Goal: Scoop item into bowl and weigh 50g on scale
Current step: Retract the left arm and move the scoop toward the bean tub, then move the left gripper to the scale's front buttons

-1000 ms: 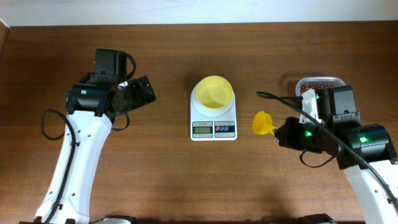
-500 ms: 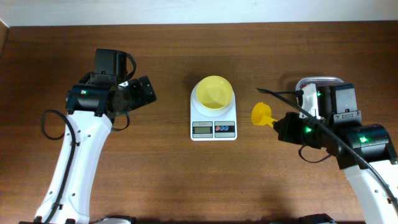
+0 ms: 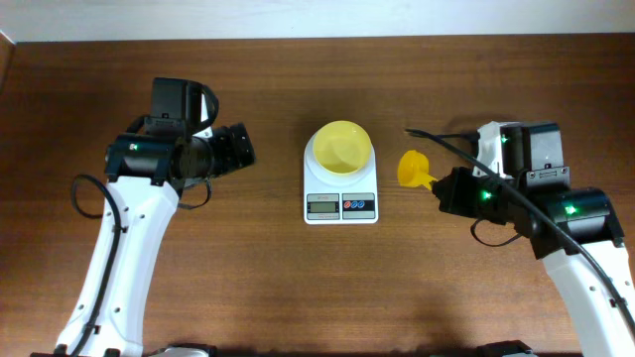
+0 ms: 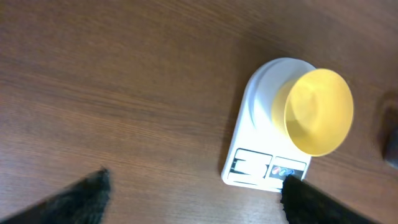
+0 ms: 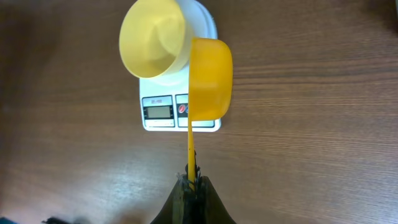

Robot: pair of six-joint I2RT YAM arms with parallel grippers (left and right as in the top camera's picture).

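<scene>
Since a second ago, the right gripper [image 3: 448, 188] has carried the yellow scoop [image 3: 412, 167] up and to the left in the overhead view. It started beside the scale's front corner and is now level with the bowl. The left arm has barely shifted.

In the right wrist view the right gripper [image 5: 191, 180] has its jaws pinched tight on the end of the scoop's thin handle. The handle runs straight up the frame to the cup [image 5: 210, 78], whose outer side faces the camera, so its contents cannot be seen. From above, the cup sits just right of the scale [image 3: 340, 206], near it but not touching.

The left gripper [image 4: 196, 180] has its dark fingers [image 4: 81, 199] spread wide at the bottom corners of its view, with the brown table [image 3: 298, 288] and the scale's front edge between them.

The pale yellow bowl [image 3: 343, 147] stands on the white scale's platform at centre frame, with the display and the red and blue buttons below it. No beans show in any view.
</scene>
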